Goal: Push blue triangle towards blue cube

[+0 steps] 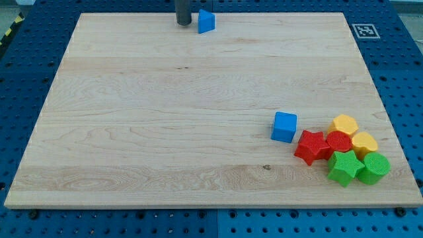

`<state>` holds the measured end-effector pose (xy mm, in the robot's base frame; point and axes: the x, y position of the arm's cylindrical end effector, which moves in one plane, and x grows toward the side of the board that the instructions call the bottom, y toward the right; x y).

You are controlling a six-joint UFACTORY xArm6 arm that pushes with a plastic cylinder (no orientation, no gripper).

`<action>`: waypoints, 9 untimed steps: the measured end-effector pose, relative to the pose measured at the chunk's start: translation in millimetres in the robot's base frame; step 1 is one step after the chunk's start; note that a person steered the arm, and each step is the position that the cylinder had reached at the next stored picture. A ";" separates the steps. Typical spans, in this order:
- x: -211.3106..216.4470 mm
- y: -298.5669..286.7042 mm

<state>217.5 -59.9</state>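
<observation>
1. My tip (183, 24): dark rod comes in from the view's top edge, upright, lower end on the board near the top edge, left of centre. No jaws on this rig, just a bare rod, so nothing is gripped.
2. Blue triangle (207, 21): just beside my tip, on its right, at the board's top edge. Narrow gap or contact, can't tell which.
3. Blue cube (284, 126): lower right part of the board, well apart from the blue triangle, down and to the right of it.
4. Cluster right of the blue cube, near the board's lower right corner: red star (312, 147) just beside the cube's lower right; red cylinder-like block (338, 142) touching the star; green star (344, 168) below those.
5. Further right: yellow block (344, 123) at the cluster's top, second yellow block (364, 141) below and to its right, green cylinder (374, 168) at the far right. All packed touching or nearly so.
6. Surface: light wooden board (165, 132), grain running left-right, sitting on a blue perforated table (26, 79).
7. Fiducial marker (363, 30) just off the board's top right corner.
</observation>
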 end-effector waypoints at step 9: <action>33.8 153.6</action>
<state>251.3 93.7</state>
